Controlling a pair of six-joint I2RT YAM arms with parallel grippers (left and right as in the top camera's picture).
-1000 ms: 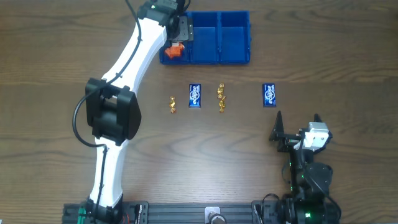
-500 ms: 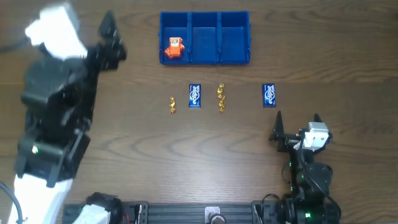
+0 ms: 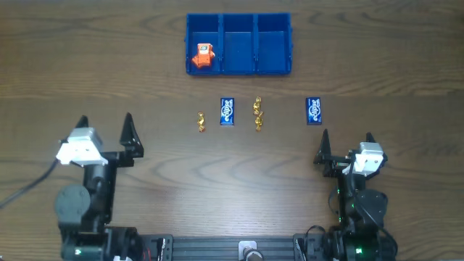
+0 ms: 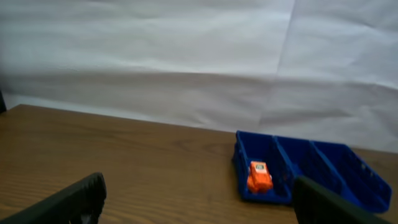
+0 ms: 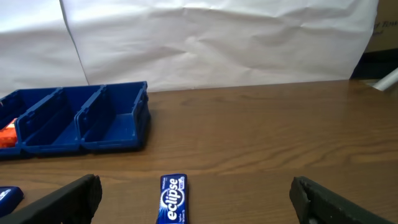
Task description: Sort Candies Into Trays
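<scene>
A blue three-compartment tray (image 3: 239, 71) stands at the table's far middle, with an orange candy (image 3: 204, 55) in its left compartment; the left wrist view has the tray (image 4: 323, 180) and orange candy (image 4: 259, 176) too. Two blue packs (image 3: 228, 111) (image 3: 314, 111) and gold-wrapped candies (image 3: 201, 121) (image 3: 257, 114) lie in a row nearer the arms. My left gripper (image 3: 105, 127) is open near the front left, far from the candies. My right gripper (image 3: 346, 143) is open at the front right, just in front of the right blue pack (image 5: 173, 198).
A white backdrop (image 5: 211, 37) rises behind the table's far edge. Bare wood lies to the left and right of the tray and between the candy row and the arms' bases.
The left arm has pulled back from over the tray's left compartment to the front left, leaving the orange candy in the tray. The right arm has not moved.
</scene>
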